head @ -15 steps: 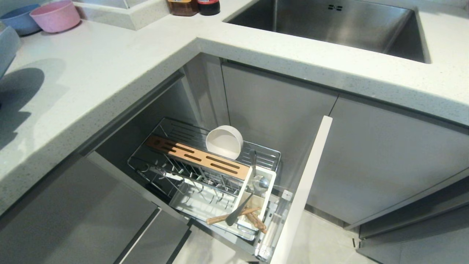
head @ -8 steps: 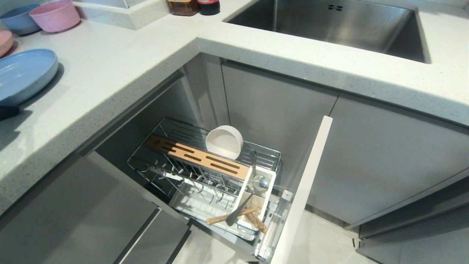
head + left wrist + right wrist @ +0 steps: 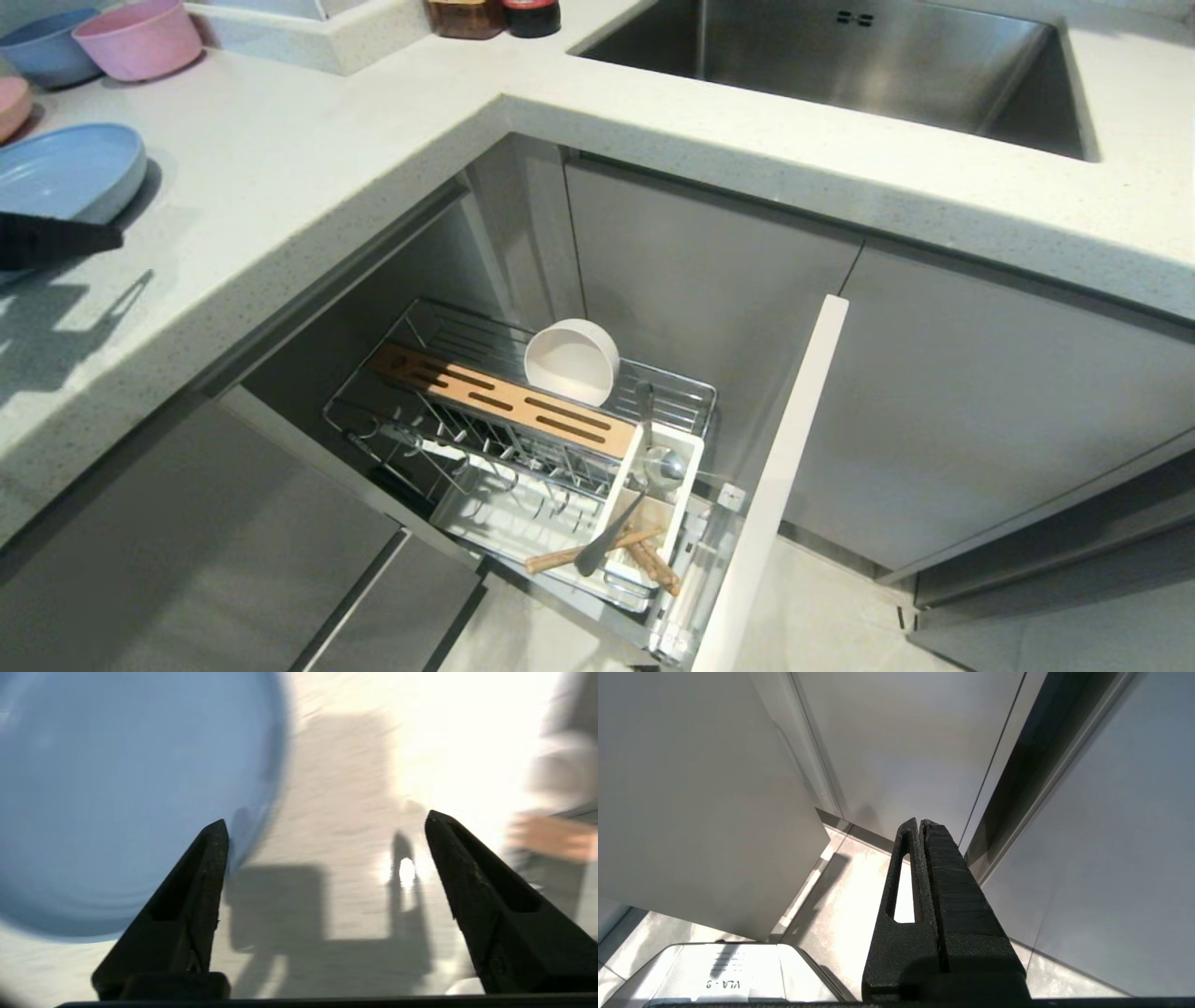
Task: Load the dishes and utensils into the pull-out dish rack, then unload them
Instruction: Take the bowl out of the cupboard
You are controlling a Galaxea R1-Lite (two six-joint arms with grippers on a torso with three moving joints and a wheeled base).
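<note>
Unload step: large light-blue round plate (image 3: 65, 173) sat on countertop (image 3: 308, 140); my left gripper (image 3: 322, 835) gaped empty beside it. Next: cream-white bowl (image 3: 571, 362) from chrome wire rack (image 3: 523, 439).

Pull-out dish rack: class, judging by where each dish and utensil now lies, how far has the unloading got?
Done: the blue plate lies on the counter. In hand: nothing; the left gripper is open beside it. Left: the white bowl, spoon and chopsticks sit in the pull-out dish rack.
</note>
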